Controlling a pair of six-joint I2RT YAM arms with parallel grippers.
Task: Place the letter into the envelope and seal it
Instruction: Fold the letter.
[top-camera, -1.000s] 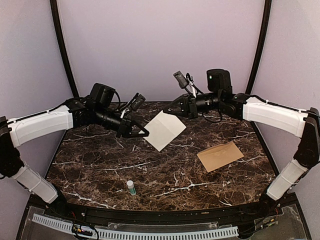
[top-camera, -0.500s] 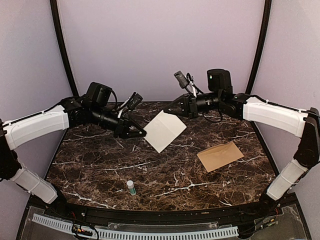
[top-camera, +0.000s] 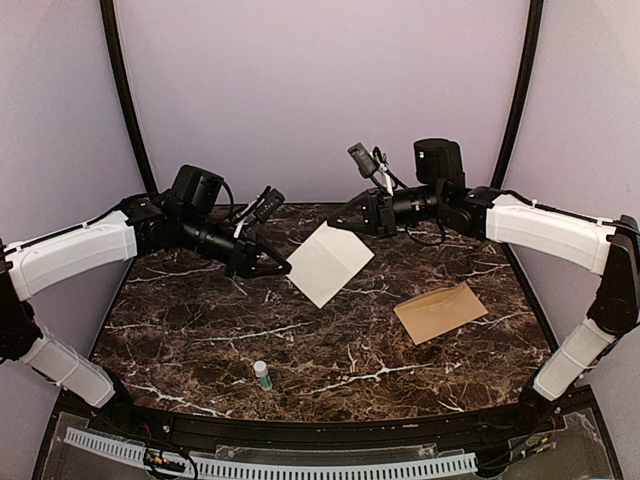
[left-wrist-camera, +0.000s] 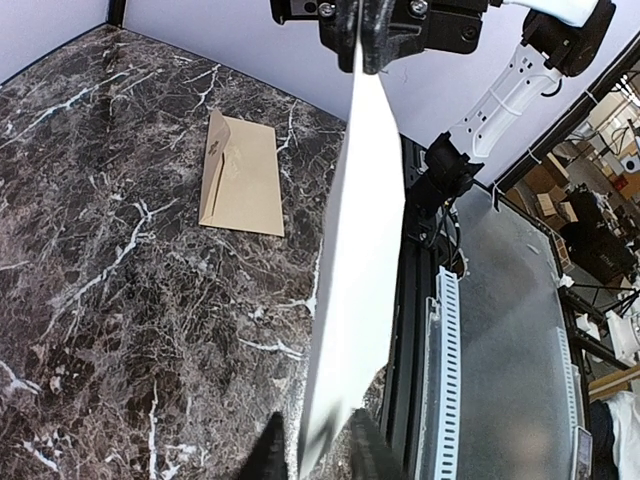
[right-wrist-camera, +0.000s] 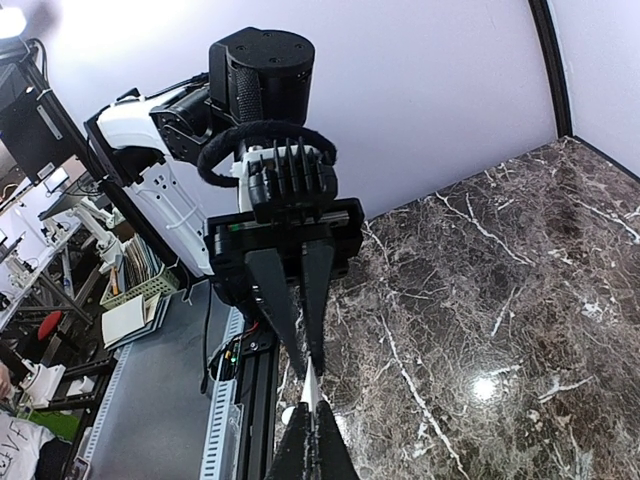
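Barely moved since a second ago, the white letter (top-camera: 328, 263) hangs above the far middle of the marble table (top-camera: 200, 330). The left gripper (top-camera: 283, 268) is open around its left corner and the right gripper (top-camera: 345, 218) pinches its top. The tan envelope (top-camera: 440, 311) lies flat to the right, well apart.

I hold the cream letter (top-camera: 322, 263) tilted in midair; the tan envelope (top-camera: 440, 312) lies flat at its four o'clock.

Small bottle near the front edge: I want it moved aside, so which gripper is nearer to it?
Left. The left gripper is open at the letter behind the small bottle; the right gripper is farther back and right.
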